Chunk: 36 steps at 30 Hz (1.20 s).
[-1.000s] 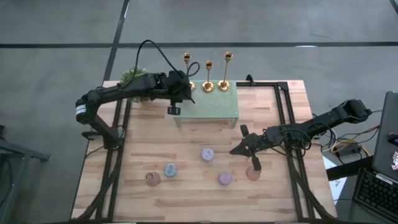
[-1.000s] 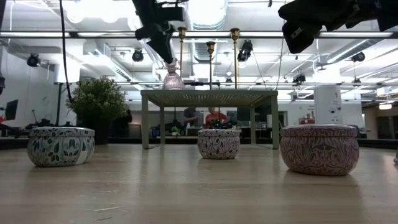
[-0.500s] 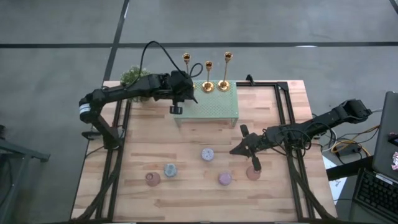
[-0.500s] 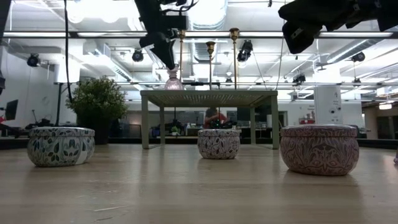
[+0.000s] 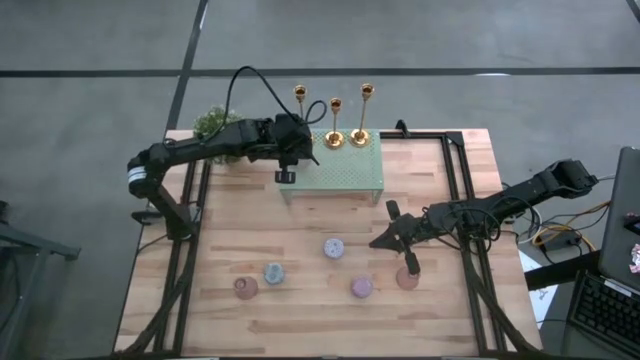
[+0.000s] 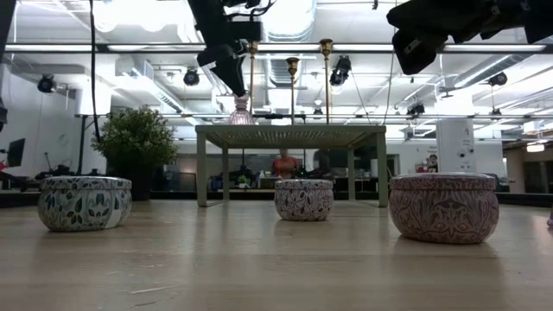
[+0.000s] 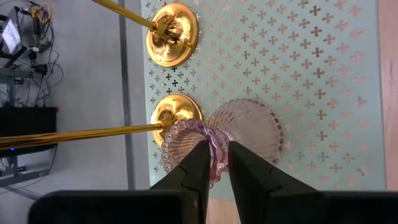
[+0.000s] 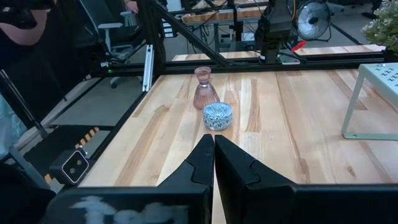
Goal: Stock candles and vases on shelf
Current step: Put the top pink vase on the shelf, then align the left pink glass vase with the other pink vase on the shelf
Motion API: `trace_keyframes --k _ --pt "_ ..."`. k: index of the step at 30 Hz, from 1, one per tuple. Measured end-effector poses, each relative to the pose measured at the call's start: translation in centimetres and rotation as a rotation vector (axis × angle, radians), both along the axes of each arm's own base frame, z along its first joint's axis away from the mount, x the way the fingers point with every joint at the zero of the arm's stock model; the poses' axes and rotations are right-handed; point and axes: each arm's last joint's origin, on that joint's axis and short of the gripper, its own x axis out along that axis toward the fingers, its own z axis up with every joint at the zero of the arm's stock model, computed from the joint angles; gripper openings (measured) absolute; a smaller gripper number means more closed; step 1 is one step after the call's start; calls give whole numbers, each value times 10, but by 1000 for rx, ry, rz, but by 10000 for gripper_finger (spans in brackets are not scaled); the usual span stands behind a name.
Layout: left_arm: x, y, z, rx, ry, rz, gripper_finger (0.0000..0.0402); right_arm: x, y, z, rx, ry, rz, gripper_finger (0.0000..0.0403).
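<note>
Left gripper (image 7: 214, 163) grasps the rim of a pink vase (image 7: 239, 134) standing upright, neck uppermost, on the shelf (image 7: 323, 74); right gripper (image 8: 214, 155) clenched

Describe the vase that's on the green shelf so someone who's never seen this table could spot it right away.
Find the mint-green mesh shelf at the table's far edge. The vase stands at its left end, beside the gold candlesticks, with the left gripper at its neck. It is pink ribbed glass with a frilled rim, the only vase up there.

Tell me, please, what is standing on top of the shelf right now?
On the shelf stand three gold candlesticks and a pink vase, its rim between the left gripper's fingers. The vase's base shows beyond its rim.
</note>
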Motion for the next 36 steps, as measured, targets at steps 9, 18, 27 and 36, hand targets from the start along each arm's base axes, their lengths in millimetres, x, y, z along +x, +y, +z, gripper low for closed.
trace_keyframes --k 9,18,27,36 --pt "0 0 5 -9 -49 59 89 0 0 0 0 0 0 8" --pt "-19 -10 12 -54 -9 122 142 0 0 0 0 2 1 8" --pt "-64 -46 35 -237 -66 190 143 0 0 -1 -5 8 3 8" --pt "-125 -90 39 -426 -223 222 142 -2 0 -7 16 31 -2 8"
